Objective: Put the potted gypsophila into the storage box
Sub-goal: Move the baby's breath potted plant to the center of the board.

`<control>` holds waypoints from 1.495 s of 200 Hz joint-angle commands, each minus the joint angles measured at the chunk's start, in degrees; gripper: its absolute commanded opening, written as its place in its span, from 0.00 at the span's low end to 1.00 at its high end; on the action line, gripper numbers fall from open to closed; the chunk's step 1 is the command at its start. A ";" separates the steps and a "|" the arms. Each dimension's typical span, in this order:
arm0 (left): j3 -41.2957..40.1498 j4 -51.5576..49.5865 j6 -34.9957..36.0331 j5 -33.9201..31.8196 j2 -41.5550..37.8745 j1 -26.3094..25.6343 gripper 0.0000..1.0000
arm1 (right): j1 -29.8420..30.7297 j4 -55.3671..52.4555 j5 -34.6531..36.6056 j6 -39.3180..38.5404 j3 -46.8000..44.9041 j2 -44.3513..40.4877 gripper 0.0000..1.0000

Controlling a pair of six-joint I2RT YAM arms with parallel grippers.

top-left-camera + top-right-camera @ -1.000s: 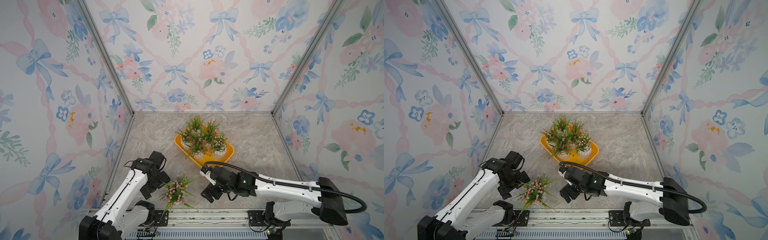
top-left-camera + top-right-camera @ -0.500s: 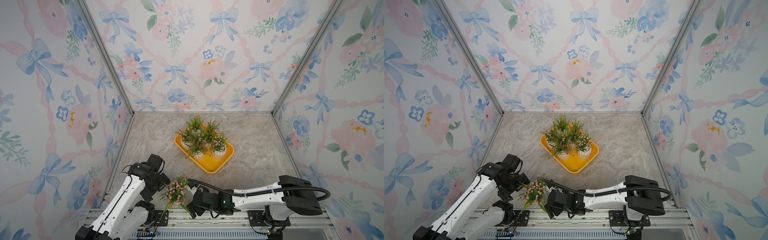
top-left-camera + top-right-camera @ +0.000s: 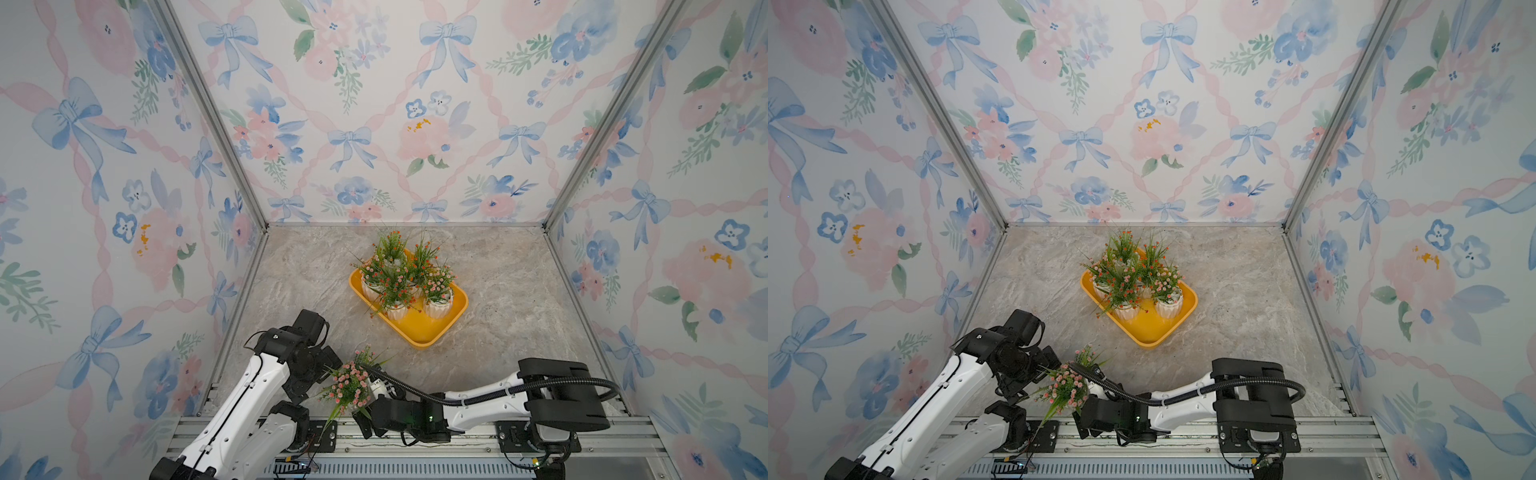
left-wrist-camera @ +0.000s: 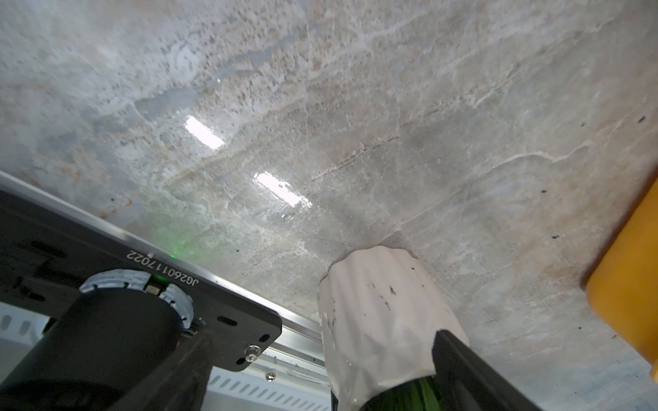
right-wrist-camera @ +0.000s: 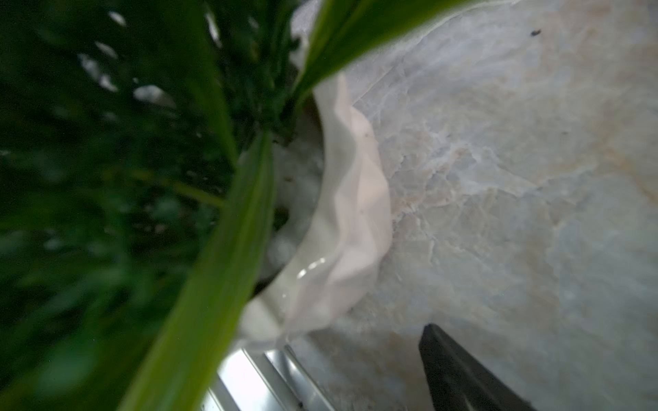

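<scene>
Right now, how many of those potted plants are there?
6: five seem crowded in the yellow box, though overlapping leaves may hide another; one pink-flowered plant stands outside it at the front edge of the table.

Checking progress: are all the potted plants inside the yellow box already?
No, one pink-flowered pot stands on the table near the front edge, outside the storage box.

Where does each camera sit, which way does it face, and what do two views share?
Both top views: high above the front edge, looking down at the storage box; left arm and right arm show.
Left wrist: low on the left arm, facing the table and the loose plant's white pot; two black fingers show.
Right wrist: close beside that pot, leaves blurred; one black finger shows.
Shared: both wrist views show this pot.
</scene>
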 commanded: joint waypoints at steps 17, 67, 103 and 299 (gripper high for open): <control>-1.01 -2.99 2.36 1.23 0.35 0.44 0.98 | 0.53 2.83 4.53 2.98 2.28 4.31 0.97; -3.21 -2.05 2.51 5.22 -1.40 0.30 0.98 | -1.51 3.29 6.09 5.26 -0.67 3.43 0.97; -3.28 0.87 2.22 8.38 -1.13 -1.20 0.98 | -4.14 1.49 5.88 4.47 -1.93 0.98 0.97; 8.18 13.87 9.63 -3.89 8.34 -8.93 0.98 | -16.67 -34.03 -2.74 -12.02 2.73 -24.96 0.97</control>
